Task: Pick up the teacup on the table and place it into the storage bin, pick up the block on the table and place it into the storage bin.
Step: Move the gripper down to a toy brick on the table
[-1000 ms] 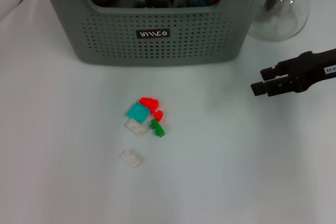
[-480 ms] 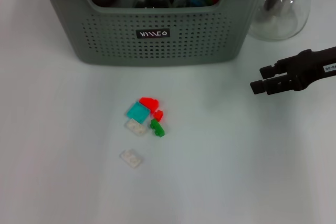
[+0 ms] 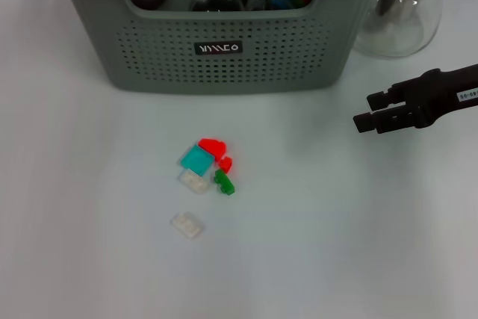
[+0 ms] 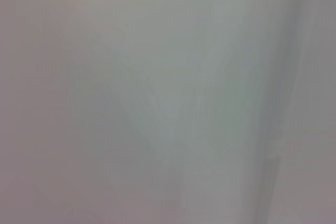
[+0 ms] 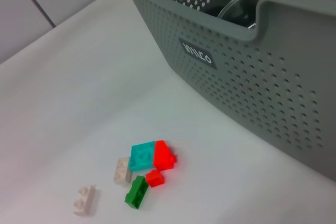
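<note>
1. The storage bin (image 3: 224, 31) stands at the far side of the white table (image 3: 336, 244), its black label with white logo facing me. Inside it I can make out dark rounded things and a clear glass holding small coloured pieces; I cannot tell which of these is a teacup.
2. The blocks lie on the table in front of the bin, well apart from it: a teal block (image 3: 196, 158) touching a red block (image 3: 212, 145), a smaller red block (image 3: 225, 163) just beside them, a green block (image 3: 223, 182) below that, and a pale clear block (image 3: 194, 181) touching the teal one.
3. A second pale block (image 3: 187, 225) lies alone, nearer to me than the cluster.
4. My right gripper (image 3: 364, 114) hovers over the table to the right of the bin, holding nothing, its dark fingers mostly open with a wide gap between them. It points toward the middle of the table, well apart from the blocks.
5. A glass jug (image 3: 399, 13) stands just beside the bin's right end.
6. My left gripper is out of sight; its wrist camera shows only a blank pale blur.
</note>
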